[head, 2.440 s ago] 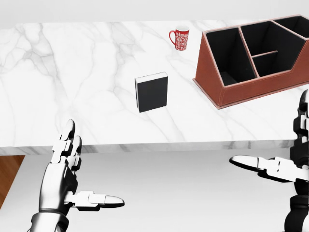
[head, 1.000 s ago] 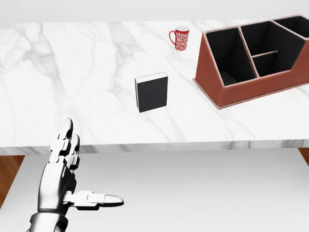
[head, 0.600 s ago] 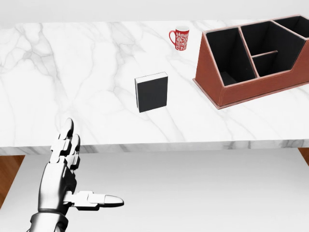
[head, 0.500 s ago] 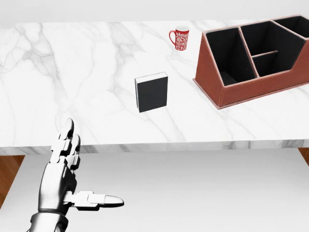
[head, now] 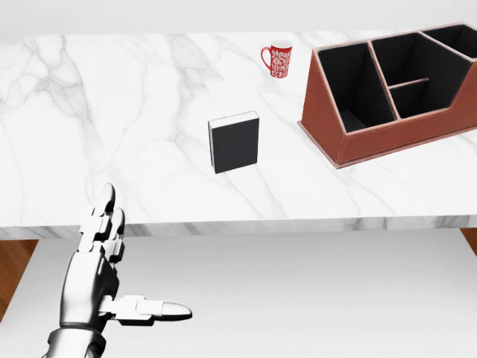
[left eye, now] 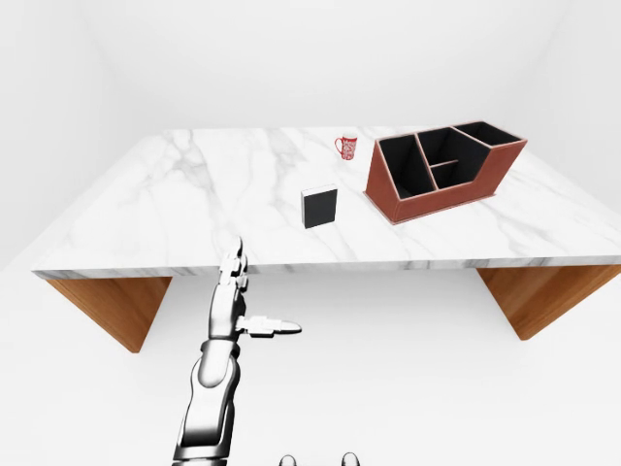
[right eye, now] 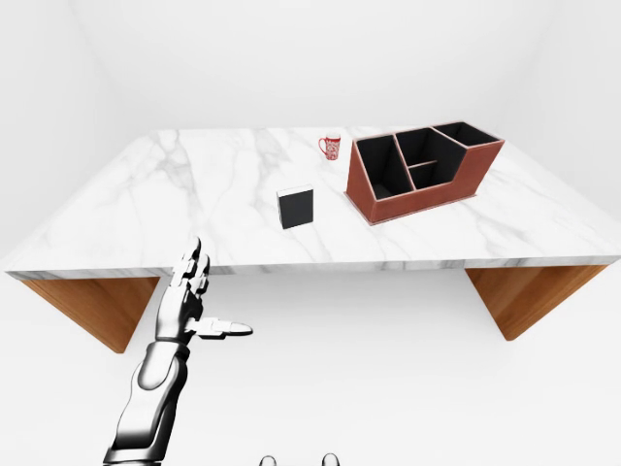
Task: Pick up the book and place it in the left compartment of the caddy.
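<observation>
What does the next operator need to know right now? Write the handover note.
Left hand: open, empty, held short of the table edge, below and left of the book in the head view.
Right hand: not in any view.
Book: standing upright on the marble, untouched, left of the caddy.
Caddy: compartments look empty; the left compartment is the target.
Red mug: above the book, not part of the job.
Done: nothing.
Left: reach, grasp the book, place it in the left compartment.

Black book [head: 235, 144], reddish-brown caddy [head: 387, 134], red-patterned mug [head: 278, 58], white-marble table [head: 112, 127].
</observation>
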